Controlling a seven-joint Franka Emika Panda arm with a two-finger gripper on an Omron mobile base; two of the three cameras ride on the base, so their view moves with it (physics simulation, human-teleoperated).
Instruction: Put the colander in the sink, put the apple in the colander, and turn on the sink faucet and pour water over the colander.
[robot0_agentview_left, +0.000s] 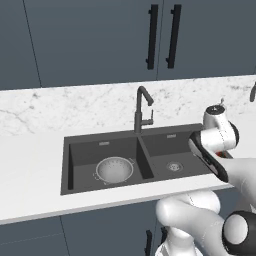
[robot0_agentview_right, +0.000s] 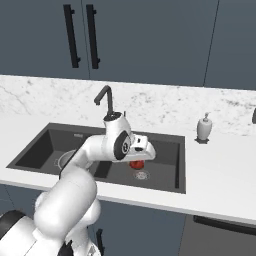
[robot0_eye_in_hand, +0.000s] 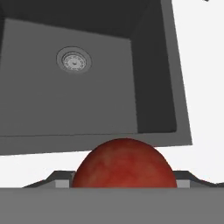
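Hand (robot0_agentview_right: 136, 161) pinching apple (robot0_eye_in_hand: 124, 164), lifted over right basin of sink (robot0_agentview_left: 80, 150) for carrying; colander (robot0_agentview_left: 114, 169) seated well to hand's left, ready.

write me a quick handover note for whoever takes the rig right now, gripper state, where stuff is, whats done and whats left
Gripper: shut on the apple, held above the right basin of the sink.
Colander: sitting in the left basin, nothing in it.
Sink faucet: on the counter behind the divider; no water visible.
Done: colander in the sink, apple picked up.
Left: carry the apple to the left basin and release it in the colander, then turn on the faucet and run water over the colander.
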